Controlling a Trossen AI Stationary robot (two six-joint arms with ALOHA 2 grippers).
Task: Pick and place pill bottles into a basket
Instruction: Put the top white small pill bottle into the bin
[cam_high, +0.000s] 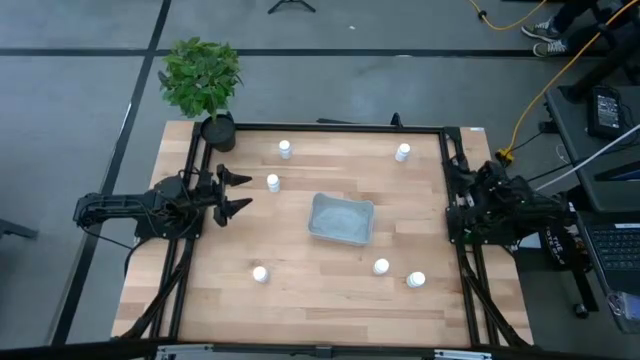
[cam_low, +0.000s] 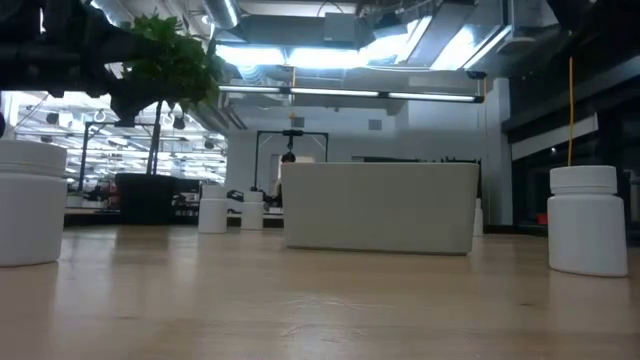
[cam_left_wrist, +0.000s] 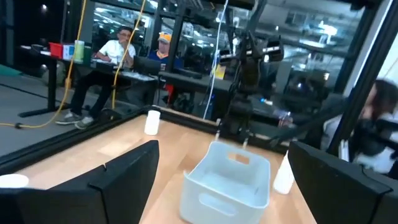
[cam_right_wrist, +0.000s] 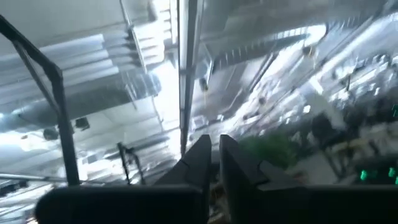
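The grey-blue basket (cam_high: 342, 219) stands mid-table; it also shows in the low view (cam_low: 380, 205) and the left wrist view (cam_left_wrist: 227, 183). Several white pill bottles stand upright on their bases around it: two at the far left (cam_high: 285, 149) (cam_high: 273, 182), one at the far right (cam_high: 402, 152), one near left (cam_high: 260, 273), two near right (cam_high: 381, 266) (cam_high: 416, 280). My left gripper (cam_high: 235, 193) is open and empty at the table's left side, pointing level toward the basket. My right gripper (cam_right_wrist: 213, 158) is shut and empty, folded back at the table's right edge, pointing up.
A potted plant in a black pot (cam_high: 215, 125) stands at the far left corner. A black frame (cam_high: 320, 127) runs around the tabletop. People sit at desks beyond the table (cam_left_wrist: 118, 50). Bare wood lies between the basket and the near edge.
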